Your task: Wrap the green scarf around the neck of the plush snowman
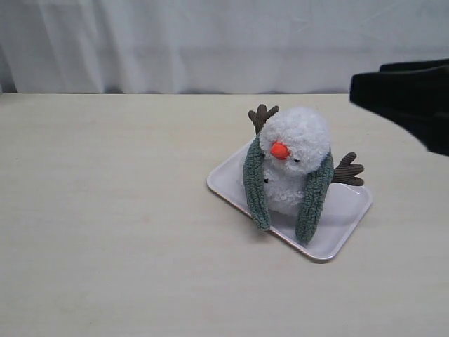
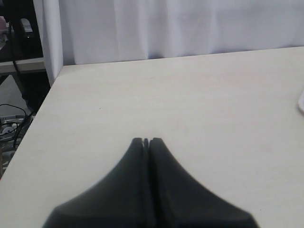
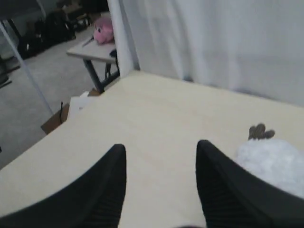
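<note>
my right claw [image 3: 161, 147] stands open and empty, one finger hiding part of the snowman [image 3: 270, 161] beside it. left claw [image 2: 146, 141] is closed. the scarf [image 1: 313, 200] runs out of sight behind the snowman.

one plush snowman [image 1: 298, 140], one green scarf [image 1: 313, 200], one white tray [image 1: 349, 209]

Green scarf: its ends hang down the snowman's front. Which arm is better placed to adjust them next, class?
Probably the right. The right gripper is open near the plush snowman; the left gripper is shut, farther off, only the tray's edge in its view.
</note>
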Controlling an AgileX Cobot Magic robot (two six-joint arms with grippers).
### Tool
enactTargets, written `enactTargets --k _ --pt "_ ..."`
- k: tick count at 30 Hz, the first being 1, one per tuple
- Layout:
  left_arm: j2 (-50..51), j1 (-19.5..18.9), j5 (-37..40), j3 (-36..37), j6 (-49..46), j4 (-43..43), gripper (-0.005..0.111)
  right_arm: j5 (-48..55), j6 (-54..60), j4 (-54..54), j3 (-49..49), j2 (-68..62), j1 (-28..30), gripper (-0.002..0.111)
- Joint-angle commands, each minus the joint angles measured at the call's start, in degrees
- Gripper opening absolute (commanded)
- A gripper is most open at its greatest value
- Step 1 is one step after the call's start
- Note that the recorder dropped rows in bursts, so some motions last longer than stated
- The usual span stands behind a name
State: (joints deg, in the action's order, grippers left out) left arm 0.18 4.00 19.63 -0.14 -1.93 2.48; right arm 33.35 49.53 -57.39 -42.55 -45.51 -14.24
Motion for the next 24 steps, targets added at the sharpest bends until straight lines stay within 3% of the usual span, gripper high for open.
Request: enactTargets --k 1,24 --pt "-0.18 0.4 -0.67 0.14 -0.22 -0.17 0.0 -2.89 0.63 -0.21 -0.04 9.86 0.11 0.045" --pt "-0.18 0.4 -0.67 0.14 -0.22 -0.17 0.0 -7.51 0.63 4.4 -0.04 36.23 0.11 0.045"
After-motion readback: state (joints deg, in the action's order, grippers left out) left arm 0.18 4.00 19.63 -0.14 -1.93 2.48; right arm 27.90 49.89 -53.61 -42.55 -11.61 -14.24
